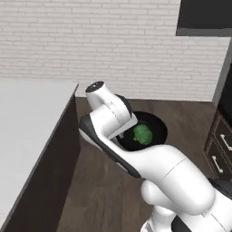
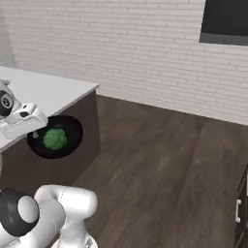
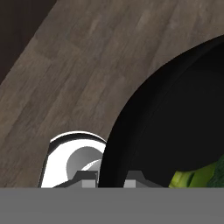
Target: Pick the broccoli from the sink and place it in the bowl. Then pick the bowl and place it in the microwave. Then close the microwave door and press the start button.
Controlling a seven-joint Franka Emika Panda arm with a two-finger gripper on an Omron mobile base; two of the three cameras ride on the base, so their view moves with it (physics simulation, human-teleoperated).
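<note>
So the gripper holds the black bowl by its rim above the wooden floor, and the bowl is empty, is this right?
Not quite: the bowl is not empty. The broccoli lies inside it, as the left base view shows. The gripper does hold it by the rim above the wooden floor.

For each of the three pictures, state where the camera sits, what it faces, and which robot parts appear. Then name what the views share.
Left base view: behind the arm on its left, facing the brick wall; the arm rises at lower right.
Right base view: behind on its right, facing the floor; the arm at lower left.
Hand view: on the hand, along the gripper, shut on the bowl rim.
Shared: the bowl holding the broccoli.
</note>
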